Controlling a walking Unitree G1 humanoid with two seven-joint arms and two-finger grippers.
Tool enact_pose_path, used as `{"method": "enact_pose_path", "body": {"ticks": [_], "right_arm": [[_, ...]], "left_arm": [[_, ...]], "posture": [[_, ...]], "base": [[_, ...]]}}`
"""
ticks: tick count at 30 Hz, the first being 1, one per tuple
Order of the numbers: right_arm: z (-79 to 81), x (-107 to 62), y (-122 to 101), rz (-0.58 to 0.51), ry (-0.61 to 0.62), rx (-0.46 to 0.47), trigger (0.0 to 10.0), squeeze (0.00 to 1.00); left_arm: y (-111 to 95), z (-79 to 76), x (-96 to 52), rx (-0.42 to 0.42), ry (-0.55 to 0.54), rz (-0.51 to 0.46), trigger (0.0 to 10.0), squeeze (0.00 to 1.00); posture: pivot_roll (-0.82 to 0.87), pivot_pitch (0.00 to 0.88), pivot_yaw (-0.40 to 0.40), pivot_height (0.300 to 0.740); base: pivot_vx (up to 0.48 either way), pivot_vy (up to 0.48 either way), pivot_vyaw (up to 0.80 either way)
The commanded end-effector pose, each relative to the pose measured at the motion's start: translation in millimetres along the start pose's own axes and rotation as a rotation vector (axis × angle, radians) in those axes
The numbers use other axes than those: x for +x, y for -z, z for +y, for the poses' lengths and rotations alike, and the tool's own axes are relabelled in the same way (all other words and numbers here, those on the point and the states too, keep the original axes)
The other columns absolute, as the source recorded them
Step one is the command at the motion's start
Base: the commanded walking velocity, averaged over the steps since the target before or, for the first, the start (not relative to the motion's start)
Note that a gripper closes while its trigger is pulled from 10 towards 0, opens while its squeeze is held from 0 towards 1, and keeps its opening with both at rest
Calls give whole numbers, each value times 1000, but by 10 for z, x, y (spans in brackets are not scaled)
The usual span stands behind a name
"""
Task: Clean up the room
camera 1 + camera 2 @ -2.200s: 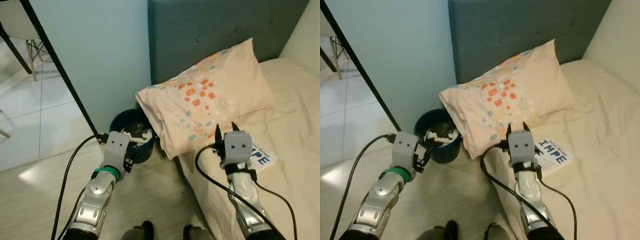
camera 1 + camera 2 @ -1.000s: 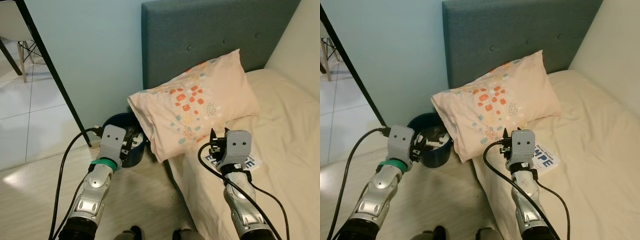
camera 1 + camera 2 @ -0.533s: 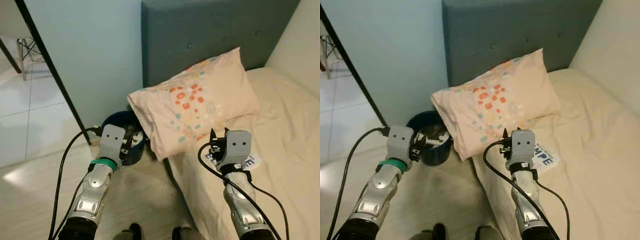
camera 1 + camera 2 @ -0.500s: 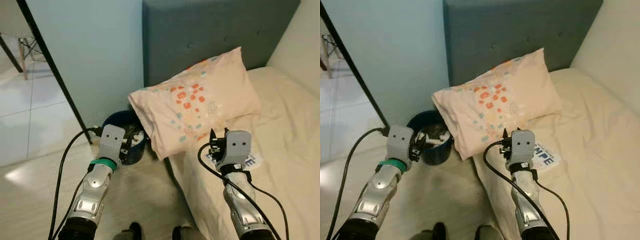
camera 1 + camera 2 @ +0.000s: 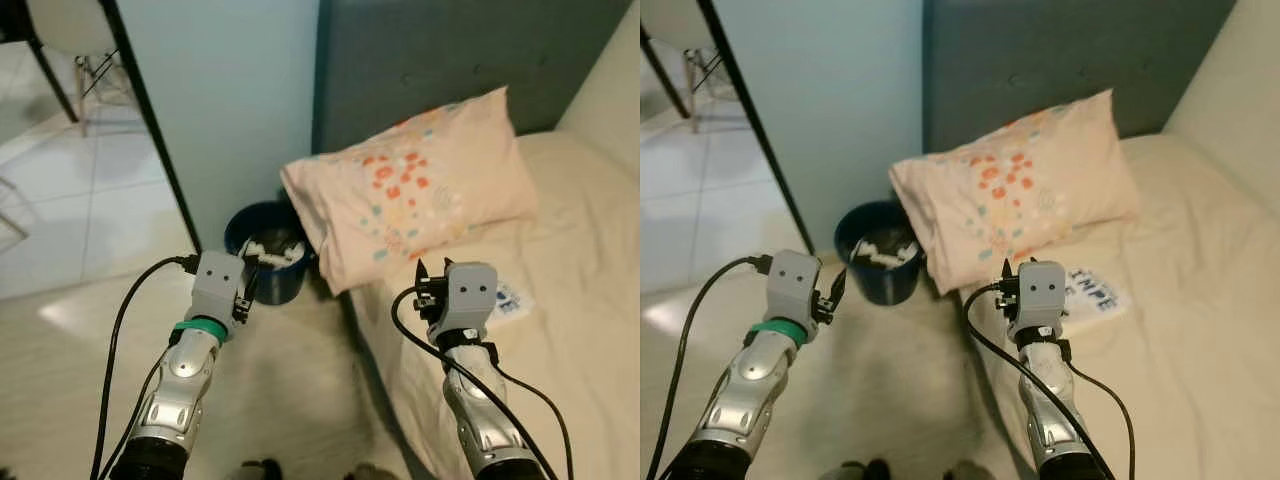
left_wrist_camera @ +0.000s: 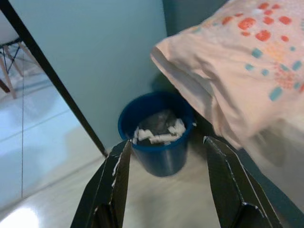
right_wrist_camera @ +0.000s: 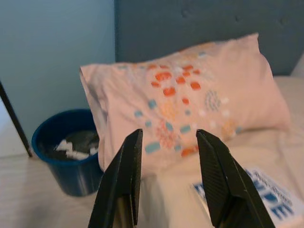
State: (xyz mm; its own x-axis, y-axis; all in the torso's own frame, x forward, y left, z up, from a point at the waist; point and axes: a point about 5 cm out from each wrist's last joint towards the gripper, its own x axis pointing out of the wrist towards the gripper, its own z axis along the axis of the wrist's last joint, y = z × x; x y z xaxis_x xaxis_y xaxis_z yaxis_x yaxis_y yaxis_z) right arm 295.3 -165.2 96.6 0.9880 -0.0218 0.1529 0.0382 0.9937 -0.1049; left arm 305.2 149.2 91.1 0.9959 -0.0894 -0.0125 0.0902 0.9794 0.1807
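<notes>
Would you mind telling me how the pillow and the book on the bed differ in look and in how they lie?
The pillow is big, puffy and peach with orange and teal spots; the book is small, thin and white with dark blue lettering. The pillow leans against the grey headboard, one end overhanging the blue bin; the book lies flat, just beyond the right gripper. Both rest on the cream bed.

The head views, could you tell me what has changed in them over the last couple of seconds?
Mostly the camera moved: the whole scene shifted as the robot backed off, so the bin now sits clear ahead of the left gripper. Nothing was grasped or released. The pillow still overhangs the bin, the booklet still lies on the bed, and both the left and right gripper stay open and empty.
</notes>
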Motion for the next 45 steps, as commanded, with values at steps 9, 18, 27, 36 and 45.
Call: {"method": "enact_pose_path", "body": {"ticks": [9,18,27,36,45], "right_arm": [[-31,-44,78,33,7,-8,10000,0],[-31,-53,100,40,9,-12,10000,0],[-51,-64,121,49,15,-17,10000,0],[-52,-69,137,55,18,-19,10000,0],[-56,-92,154,59,27,-16,10000,0]], "left_arm": [[27,-30,-22,0,13,10,10000,0],[31,-27,-23,2,16,11,10000,0],[30,-33,-20,2,20,13,10000,0],[27,-39,-16,1,21,13,10000,0],[27,-43,-19,2,27,14,10000,0]], "posture": [[-145,43,48,725],[-146,39,51,725],[-147,40,53,725],[-149,41,56,725],[-151,45,61,725]], "base": [[-292,0,0],[-295,0,0],[-296,0,0],[-296,0,0],[-297,0,0]]}}
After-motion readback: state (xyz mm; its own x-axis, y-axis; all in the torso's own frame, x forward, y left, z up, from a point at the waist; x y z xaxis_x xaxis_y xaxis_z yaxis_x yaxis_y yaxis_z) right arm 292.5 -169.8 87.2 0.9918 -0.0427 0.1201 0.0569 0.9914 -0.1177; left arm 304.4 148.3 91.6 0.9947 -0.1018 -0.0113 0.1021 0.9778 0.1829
